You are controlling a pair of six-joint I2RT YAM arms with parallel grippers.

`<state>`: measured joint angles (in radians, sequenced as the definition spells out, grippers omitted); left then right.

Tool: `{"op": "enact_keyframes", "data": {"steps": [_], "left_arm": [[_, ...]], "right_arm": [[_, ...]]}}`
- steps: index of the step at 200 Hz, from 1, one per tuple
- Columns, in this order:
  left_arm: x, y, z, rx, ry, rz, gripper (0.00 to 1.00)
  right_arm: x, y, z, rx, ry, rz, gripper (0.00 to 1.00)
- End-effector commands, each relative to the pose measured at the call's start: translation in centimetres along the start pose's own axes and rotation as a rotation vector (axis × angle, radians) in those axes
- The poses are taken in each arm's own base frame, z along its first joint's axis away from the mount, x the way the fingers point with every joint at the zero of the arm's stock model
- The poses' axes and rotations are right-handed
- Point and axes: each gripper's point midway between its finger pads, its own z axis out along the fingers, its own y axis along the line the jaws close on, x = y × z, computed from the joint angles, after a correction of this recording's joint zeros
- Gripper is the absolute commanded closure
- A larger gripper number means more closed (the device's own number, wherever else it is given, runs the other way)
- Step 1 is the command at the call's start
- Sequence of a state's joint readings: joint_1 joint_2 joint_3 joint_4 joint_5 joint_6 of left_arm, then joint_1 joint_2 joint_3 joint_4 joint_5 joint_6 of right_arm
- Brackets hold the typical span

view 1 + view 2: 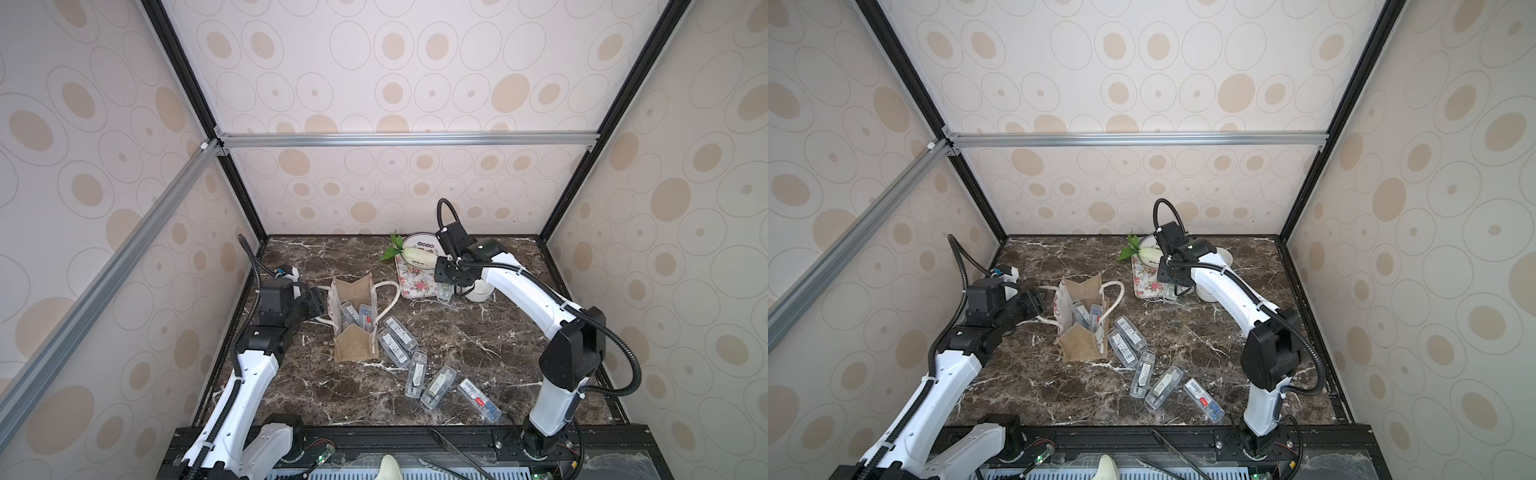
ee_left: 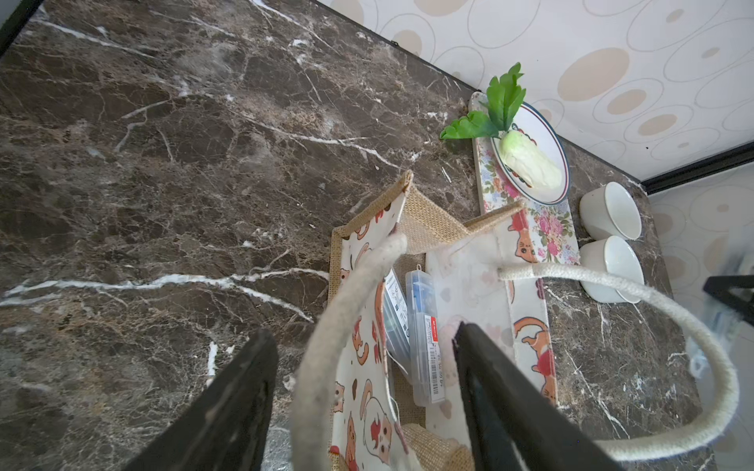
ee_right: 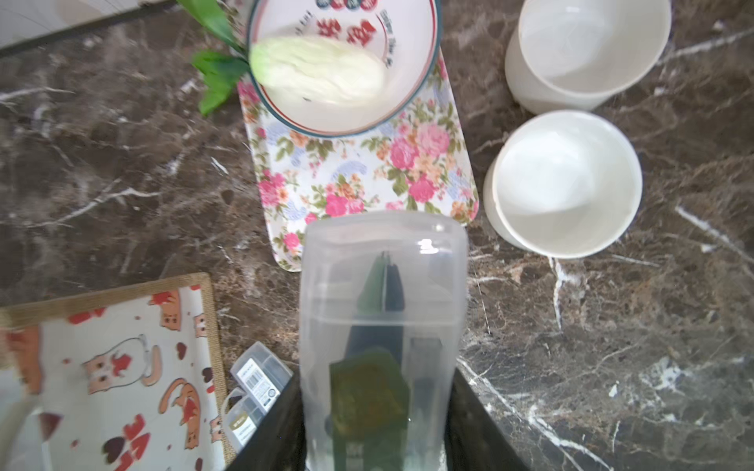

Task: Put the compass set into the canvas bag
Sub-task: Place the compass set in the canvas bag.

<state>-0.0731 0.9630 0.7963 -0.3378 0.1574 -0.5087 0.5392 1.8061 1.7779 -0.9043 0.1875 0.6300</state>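
- The canvas bag point(image 1: 355, 353) point(image 1: 1081, 347) is standing upright on the marble table point(image 1: 478, 345), its mouth gaping open
- The left gripper point(image 1: 322, 301) point(image 2: 363, 334) is reaching in at the bag's left side with its jaws spread wide. In the left wrist view a rope handle point(image 2: 355, 297) and a cat-printed panel are lying between the fingers (whether either is being touched cannot be told)
- The right gripper point(image 1: 444, 291) point(image 3: 377, 379) is pinching one compass set point(image 3: 383, 285), a clear plastic case, by its long sides. It is holding the case to the bag's right and farther back, over the near edge of a floral tray point(image 3: 367, 175)
- Two cased sets point(image 2: 424, 338) are standing on end inside the bag
- Five more cases point(image 1: 416, 372) are lying flat on the table, trailing away from the bag's right side toward the front
- A plate point(image 3: 408, 102) bearing a cabbage point(image 3: 322, 69) is sitting on the tray, and two white cups point(image 3: 567, 183) are standing on the tray's far side from the bag
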Motion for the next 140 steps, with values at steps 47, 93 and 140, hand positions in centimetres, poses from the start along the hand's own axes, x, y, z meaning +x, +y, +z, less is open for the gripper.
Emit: {"op": "enact_keyframes", "data": {"steps": [47,93,140], "left_arm": [[-0.9,-1.1,-0.2,0.041,-0.014,-0.012,0.35],[-0.9,-1.1,-0.3,0.045,-0.015,-0.018,0.36],[-0.7,-1.0,-0.6,0.037,-0.015,-0.012,0.36]], "right_arm": [[-1.4,13.5,-7.7,-0.255,-0.177,-0.415,0.51],[5.3,24.0,-7.3,-0.395,-0.172,-0.737,0.51],[9.6,27.2,-3.4,-0.42,-0.098,-0.785,0.51]]}}
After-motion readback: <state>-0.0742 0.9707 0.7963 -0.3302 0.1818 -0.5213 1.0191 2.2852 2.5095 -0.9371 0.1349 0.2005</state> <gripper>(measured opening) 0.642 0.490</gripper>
